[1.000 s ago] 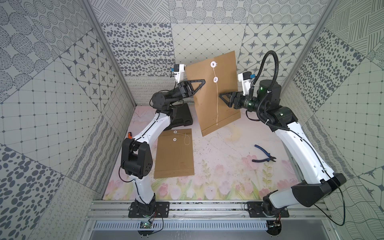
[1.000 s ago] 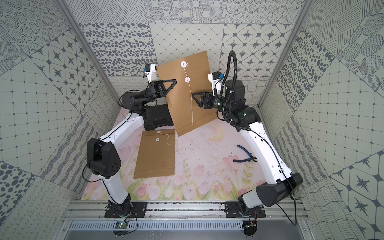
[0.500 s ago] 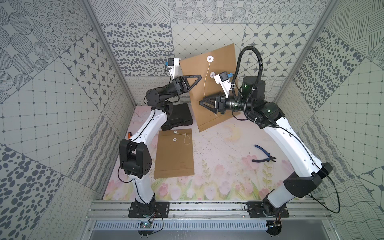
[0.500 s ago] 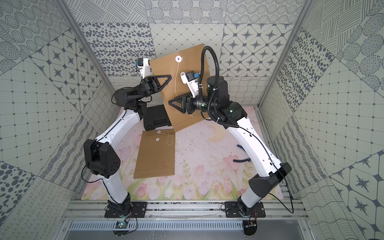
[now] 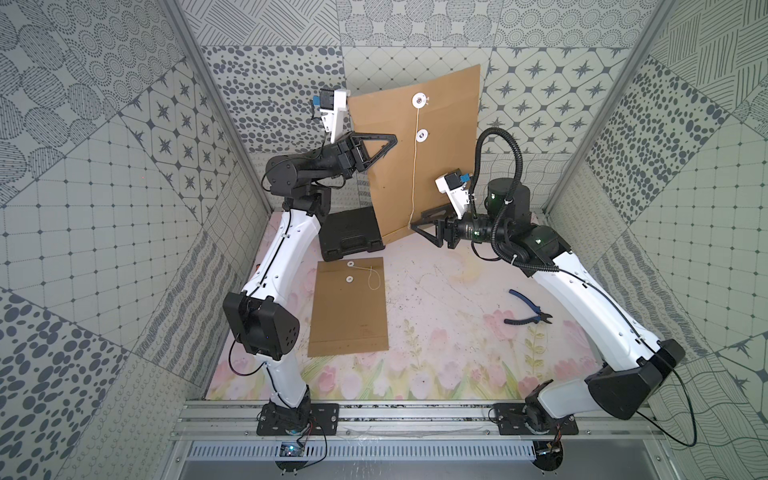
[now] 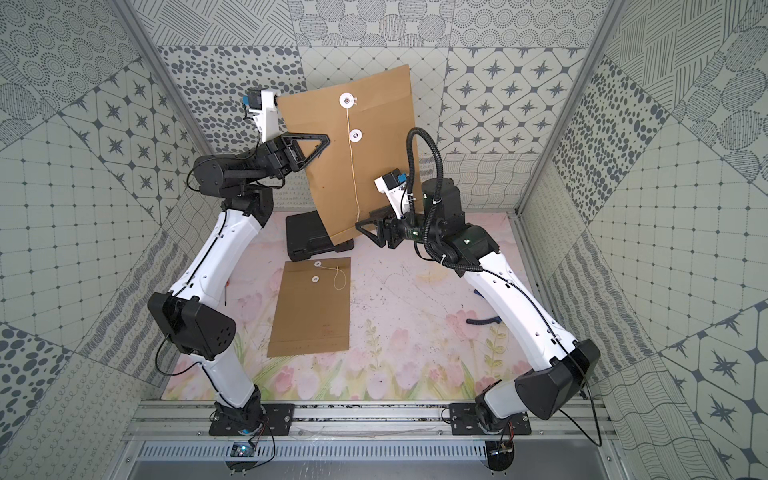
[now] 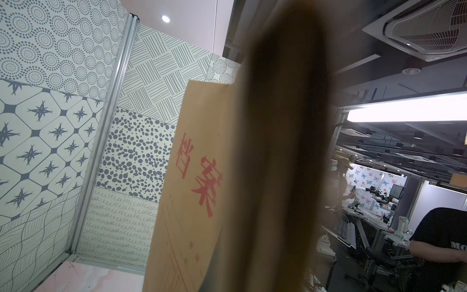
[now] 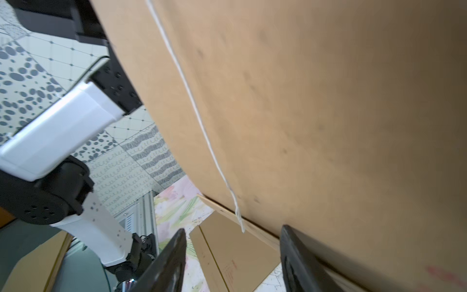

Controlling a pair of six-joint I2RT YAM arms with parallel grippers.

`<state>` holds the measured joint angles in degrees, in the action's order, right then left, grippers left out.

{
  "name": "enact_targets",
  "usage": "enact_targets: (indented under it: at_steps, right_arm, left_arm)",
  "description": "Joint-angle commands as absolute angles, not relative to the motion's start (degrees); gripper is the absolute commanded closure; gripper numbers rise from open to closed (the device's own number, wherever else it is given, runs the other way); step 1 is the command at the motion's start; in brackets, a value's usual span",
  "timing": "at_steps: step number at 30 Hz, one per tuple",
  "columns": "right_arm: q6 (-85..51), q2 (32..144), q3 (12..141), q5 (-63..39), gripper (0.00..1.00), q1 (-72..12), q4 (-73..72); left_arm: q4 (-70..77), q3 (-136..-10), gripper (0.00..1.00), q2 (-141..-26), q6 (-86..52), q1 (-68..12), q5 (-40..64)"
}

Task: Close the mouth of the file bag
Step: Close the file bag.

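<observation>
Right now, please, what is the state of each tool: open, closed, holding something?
Left tool: closed, holding the raised file bag by its edge.
Right tool: open, holding nothing; the string end hangs just before it.

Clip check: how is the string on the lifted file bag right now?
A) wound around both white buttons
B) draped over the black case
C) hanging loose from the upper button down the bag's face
C: in both top views the string drops straight from the upper button, past the lower button, down the face of the held file bag, unwound.
</observation>
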<state>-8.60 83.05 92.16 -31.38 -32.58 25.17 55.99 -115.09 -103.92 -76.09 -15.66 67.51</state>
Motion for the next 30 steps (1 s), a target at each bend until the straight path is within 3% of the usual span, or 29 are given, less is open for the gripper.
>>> enact_targets:
  at_steps: [1,16,20,30]
  right_arm:
    - [-9.2,82.1,89.1,-26.8,0.40,-32.4,14.8]
    - [-16.7,84.1,81.7,-17.1,0.48,-34.6,-4.7]
    - [-16.3,84.7,81.5,-15.9,0.57,-35.1,-4.7]
    - [-16.8,82.0,79.5,-14.7,0.94,-35.4,-3.2]
  left_arm:
    - [48.9,-117.8,1.00,-103.9,-69.2,-16.3,70.5]
    - [44.5,-119.0,1.00,-105.7,-65.0,-18.2,70.5]
    - [44.0,-119.3,1.00,-105.8,-64.8,-18.3,70.5]
    - [35.8,-116.9,1.00,-104.0,-58.7,-16.2,64.5]
